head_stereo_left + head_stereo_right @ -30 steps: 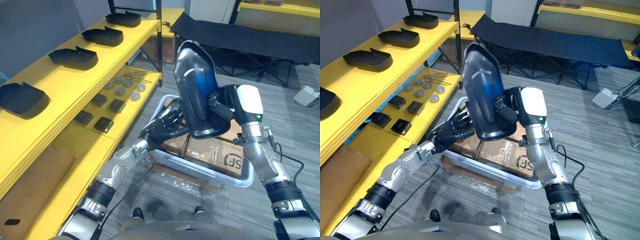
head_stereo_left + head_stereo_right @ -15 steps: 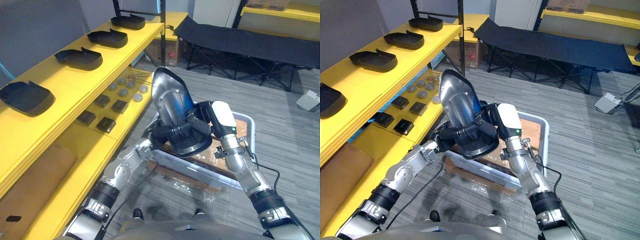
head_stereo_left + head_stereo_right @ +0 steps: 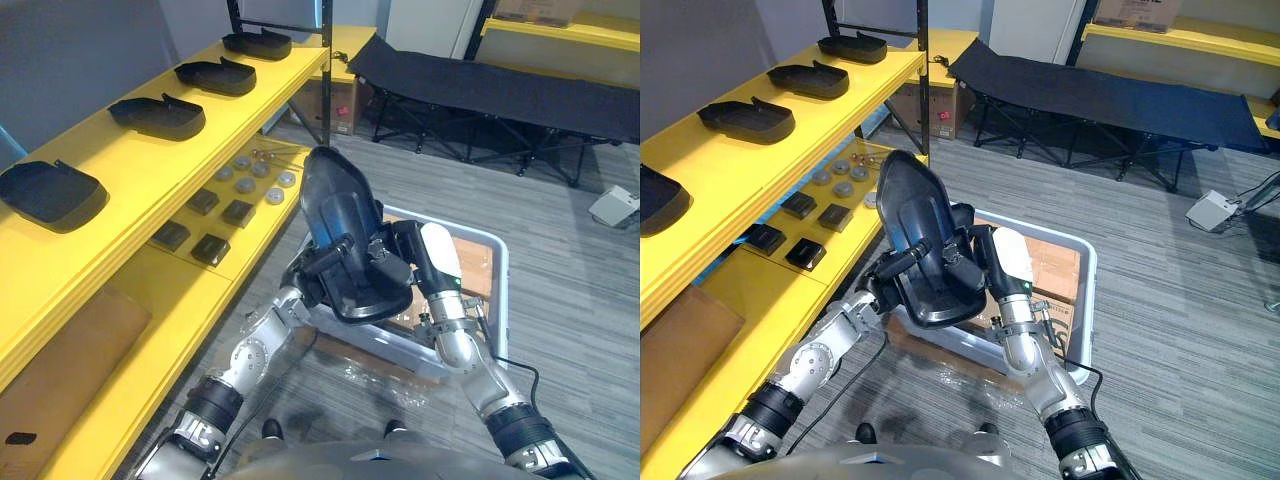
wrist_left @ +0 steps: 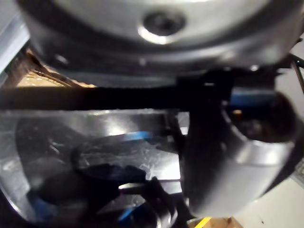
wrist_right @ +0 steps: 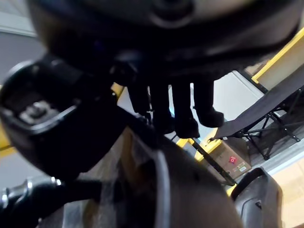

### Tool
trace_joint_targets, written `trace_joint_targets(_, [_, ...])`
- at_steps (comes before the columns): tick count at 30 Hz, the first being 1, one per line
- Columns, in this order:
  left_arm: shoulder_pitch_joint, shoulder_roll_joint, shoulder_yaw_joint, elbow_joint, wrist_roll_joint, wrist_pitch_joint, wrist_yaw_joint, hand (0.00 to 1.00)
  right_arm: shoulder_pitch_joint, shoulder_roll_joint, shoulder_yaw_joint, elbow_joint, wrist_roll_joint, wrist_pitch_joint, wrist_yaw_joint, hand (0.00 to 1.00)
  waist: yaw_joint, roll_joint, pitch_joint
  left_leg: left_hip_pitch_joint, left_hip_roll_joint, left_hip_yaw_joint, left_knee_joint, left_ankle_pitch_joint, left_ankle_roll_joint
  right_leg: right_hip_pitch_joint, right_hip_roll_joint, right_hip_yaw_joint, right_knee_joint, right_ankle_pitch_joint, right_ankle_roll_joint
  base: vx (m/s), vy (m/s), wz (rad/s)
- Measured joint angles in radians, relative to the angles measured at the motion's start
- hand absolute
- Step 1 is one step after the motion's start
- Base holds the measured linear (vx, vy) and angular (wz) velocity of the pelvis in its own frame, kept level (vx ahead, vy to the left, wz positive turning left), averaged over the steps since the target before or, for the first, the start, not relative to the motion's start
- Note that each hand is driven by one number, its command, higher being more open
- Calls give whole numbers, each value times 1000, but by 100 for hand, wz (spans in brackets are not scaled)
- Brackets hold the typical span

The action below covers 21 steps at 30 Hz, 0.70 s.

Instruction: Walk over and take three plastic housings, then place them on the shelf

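Over the grey bin (image 3: 503,265), near the yellow shelf (image 3: 120,172), a plastic housing (image 3: 335,205) is being clasped in left hand (image 3: 322,268) and right hand (image 3: 396,266).

2 head views down onto shared shelf (image 3: 120,165) and housing (image 3: 335,215), wrist views very close, probably facing it

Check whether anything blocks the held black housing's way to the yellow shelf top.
Nothing visible does: the black plastic housing, gripped by left hand and right hand, has open air toward the top of the yellow shelf.
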Motion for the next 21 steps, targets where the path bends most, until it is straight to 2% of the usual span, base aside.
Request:
trace_joint_targets(1, [4, 0, -3, 0, 0, -1, 0, 0, 11, 5, 0, 0, 0, 0, -9, 0, 1, -1, -1, 1, 0, 0, 0, -1, -1, 3, 0, -2, -2, 0, 0, -1, 0, 5])
trace_joint_targets(2, [8, 0, -8, 0, 0, -1, 0, 0, 24, 11, 0, -1, 0, 0, -22, 100, 3, -3, -2, 1, 0, -2, 0, -1, -1, 6, 0, -6, -4, 0, 0, 1, 0, 5])
trace_joint_targets(5, [16, 0, -11, 0, 0, -4, 0, 0, 38, 17, 4, -1, 2, -1, -34, 100, 6, -4, -2, 1, 0, -3, 0, -1, -2, 7, 0, -7, -5, 0, 0, 0, 0, 0])
trace_joint_targets(7, [20, 0, -22, 0, 0, -29, 0, 0, 47, 21, 7, -9, 28, -7, -44, 100, 6, -4, -2, 1, 0, -5, 0, -2, -2, 7, 0, -8, -6, 0, 0, 0, 0, 0])
trace_joint_targets(11, [97, -30, -19, -87, -18, -113, -12, 0, 87, 45, 17, -113, 168, -74, -75, 100, 6, -5, -3, -10, -1, -10, 0, -2, -3, 4, 1, -21, -8, -1, -1, 6, -2, 5])
trace_joint_targets(13, [140, -43, -5, -170, 36, -160, -10, 0, 101, 57, 18, -161, 248, -126, -69, 100, 9, -5, -3, -10, -1, -12, 0, -2, -3, 5, 2, -24, -7, -2, -2, 12, -6, 6])
trace_joint_targets(15, [176, -67, 33, -279, 158, -240, 4, 0, 123, 89, 17, -223, 416, -200, -16, 100, 19, -4, -3, -11, -1, -12, 0, -3, -4, 5, 2, -27, -7, -2, -2, 0, 0, 0])
trace_joint_targets(17, [188, -89, 88, -344, 209, -291, 11, 0, 138, 125, -4, -238, 505, -251, 22, 100, 21, -4, -3, -11, -1, -14, 0, -3, -4, 6, 2, -29, -6, -3, -3, 0, 0, 0])
trace_joint_targets(19, [207, -107, 144, -400, 292, -351, 25, 0, 160, 149, -35, -238, 561, -283, 76, 100, 21, -3, -4, -11, -1, -15, 0, -3, -4, 6, 1, -30, -6, -4, -4, 0, 0, 0])
trace_joint_targets(21, [230, -114, 203, -437, 381, -408, 58, 0, 190, 174, -82, -247, 668, -289, 137, 100, 23, 0, -6, -11, -1, -16, -1, -3, -4, 6, 1, -32, -6, -5, -5, 0, 0, 0])
